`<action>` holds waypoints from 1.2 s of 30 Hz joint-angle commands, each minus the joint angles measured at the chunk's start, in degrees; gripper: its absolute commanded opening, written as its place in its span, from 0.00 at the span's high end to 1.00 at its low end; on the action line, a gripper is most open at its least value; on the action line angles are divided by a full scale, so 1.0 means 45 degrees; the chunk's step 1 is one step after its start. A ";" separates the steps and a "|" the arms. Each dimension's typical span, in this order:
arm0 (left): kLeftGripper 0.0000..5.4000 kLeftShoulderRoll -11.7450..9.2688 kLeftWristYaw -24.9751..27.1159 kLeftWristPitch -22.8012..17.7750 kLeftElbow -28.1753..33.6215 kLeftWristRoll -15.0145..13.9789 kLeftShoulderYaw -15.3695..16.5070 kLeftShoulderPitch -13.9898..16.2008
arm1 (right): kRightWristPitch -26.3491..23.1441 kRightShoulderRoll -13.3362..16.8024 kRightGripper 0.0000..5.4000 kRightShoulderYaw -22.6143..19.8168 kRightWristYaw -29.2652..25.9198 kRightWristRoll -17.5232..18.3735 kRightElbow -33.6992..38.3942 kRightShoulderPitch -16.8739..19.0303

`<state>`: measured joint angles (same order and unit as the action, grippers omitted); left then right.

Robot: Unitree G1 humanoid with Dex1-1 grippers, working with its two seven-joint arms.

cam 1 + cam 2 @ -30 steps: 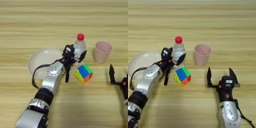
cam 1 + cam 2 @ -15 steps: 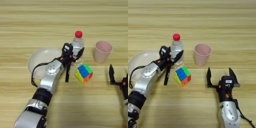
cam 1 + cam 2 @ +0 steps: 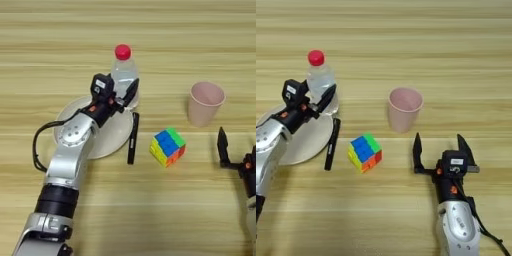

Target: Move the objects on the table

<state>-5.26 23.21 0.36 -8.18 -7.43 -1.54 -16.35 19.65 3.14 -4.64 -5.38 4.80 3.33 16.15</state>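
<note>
The left gripper's (image 3: 121, 97) two black fingers pinch the lower body of the clear bottle (image 3: 124, 75); one finger (image 3: 131, 92) crosses the bottle's right side, the other is mostly hidden behind the gripper housing. The bottle is held upright in the air with its red cap up, its base blocked by the gripper at the far right rim of the cream plate (image 3: 107, 137). A black pen (image 3: 132, 138) lies just right of the plate, one end touching its edge. The puzzle cube (image 3: 167, 146) sits right of the pen, the pink cup (image 3: 205, 103) farther right. On the near right, the right gripper (image 3: 440, 153) rests with fingers spread wide, holding nothing; the left eye view cuts it off, showing one finger only.
</note>
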 commanded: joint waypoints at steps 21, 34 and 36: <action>0.44 -0.0964 -0.0278 0.0160 0.0302 -0.0569 0.1482 0.1551 | 0.0062 0.0095 0.00 -0.0191 -0.0118 0.0169 -0.0352 -0.0297; 0.44 -0.0928 -0.0415 0.0894 -0.1055 -0.0395 0.1495 0.1660 | 0.0074 0.0149 0.00 -0.0218 -0.0154 0.0186 -0.0349 -0.0327; 0.44 -0.0926 -0.0423 0.0988 -0.1138 -0.0364 0.1451 0.1698 | 0.0073 0.0154 0.00 -0.0209 -0.0154 0.0181 -0.0338 -0.0322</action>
<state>-9.14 21.88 4.73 -12.22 -9.34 4.89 -8.67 19.66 3.67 -5.20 -5.71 5.11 2.08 15.05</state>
